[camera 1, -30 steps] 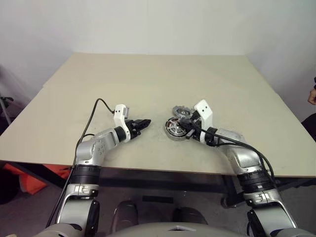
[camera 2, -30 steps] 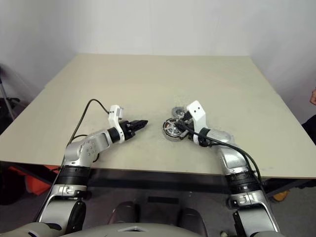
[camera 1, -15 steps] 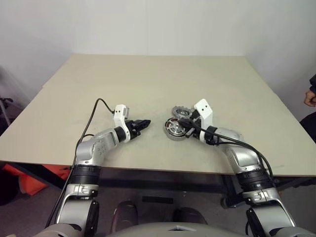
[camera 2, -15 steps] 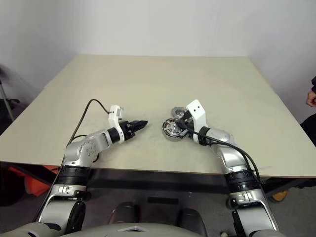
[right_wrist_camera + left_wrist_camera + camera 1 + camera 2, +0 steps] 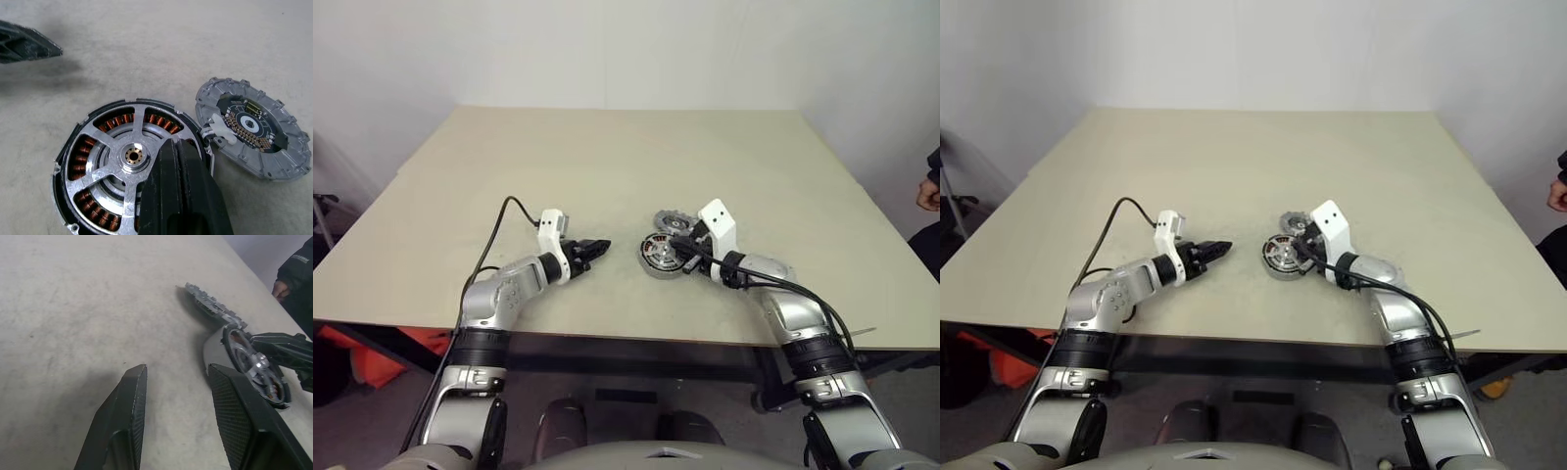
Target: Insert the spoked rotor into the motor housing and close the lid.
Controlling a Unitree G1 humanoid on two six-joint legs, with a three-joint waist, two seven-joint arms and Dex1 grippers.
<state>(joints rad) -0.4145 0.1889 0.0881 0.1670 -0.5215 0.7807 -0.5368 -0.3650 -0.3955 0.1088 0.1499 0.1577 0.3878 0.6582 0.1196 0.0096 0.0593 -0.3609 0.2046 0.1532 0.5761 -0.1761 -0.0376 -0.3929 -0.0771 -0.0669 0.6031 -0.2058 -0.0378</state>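
Spoked rotor (image 5: 128, 157) seemingly seated in motor housing (image 5: 66, 161) — lid (image 5: 254, 128) off on table (image 5: 146, 54), right pincer (image 5: 182, 148) closed empty, left pincer (image 5: 177, 382) half-open empty.

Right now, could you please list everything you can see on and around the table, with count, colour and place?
Squat round silver motor housing: one, copper-brown windings inside, near the table's front middle.
Silvery spoked metal rotor: one, lying in the housing's mouth, spokes over the windings.
Flat grey notched-rim lid: one, dark circuit face up, on the table just behind the housing, its near edge beside the housing's rim.
Beige table: one, bearing all the parts.
Person's hand and dark sleeve: one, beyond the table's right edge.
Left gripper: black fingers open, left of the housing, apart from it.
Right gripper: black fingers shut, tips over the rotor.
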